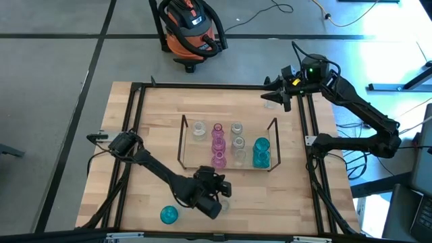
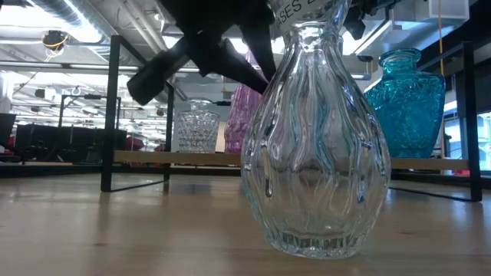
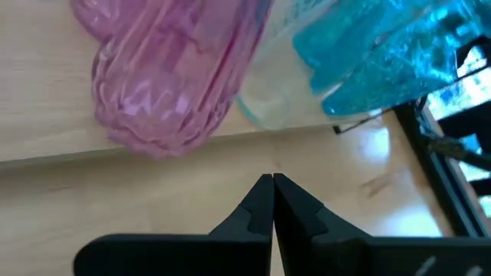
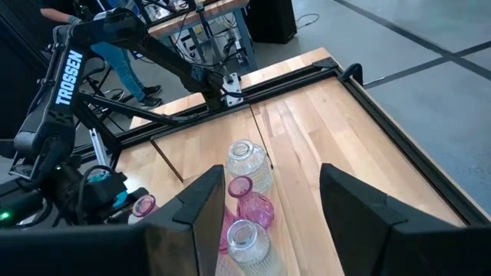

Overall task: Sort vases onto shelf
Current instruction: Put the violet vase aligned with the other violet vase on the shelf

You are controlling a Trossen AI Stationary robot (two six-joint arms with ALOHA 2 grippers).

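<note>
Seen from above: shelf (image 1: 228,143) at mid-table, holding clear vases (image 1: 237,144), pink vases (image 1: 218,146) in a column, and teal vases (image 1: 261,152) at its right end. Also from above only: a lone teal vase (image 1: 169,214) near the front edge, well apart from the shelf, and an orange vacuum (image 1: 191,27) on the floor beyond the table.

Left gripper (image 1: 223,192) low near the front edge, just before the shelf; jaws pressed together on nothing, shown plainly in the left wrist view (image 3: 273,184), with pink and teal glass close ahead.

Shown large only in the low view: a clear ribbed vase (image 2: 316,146) standing on the wood, dark arm above it.

Right gripper (image 1: 273,94) raised over the far right corner, fingers (image 4: 203,201) part open and empty, looking down on the shelf's row.
</note>
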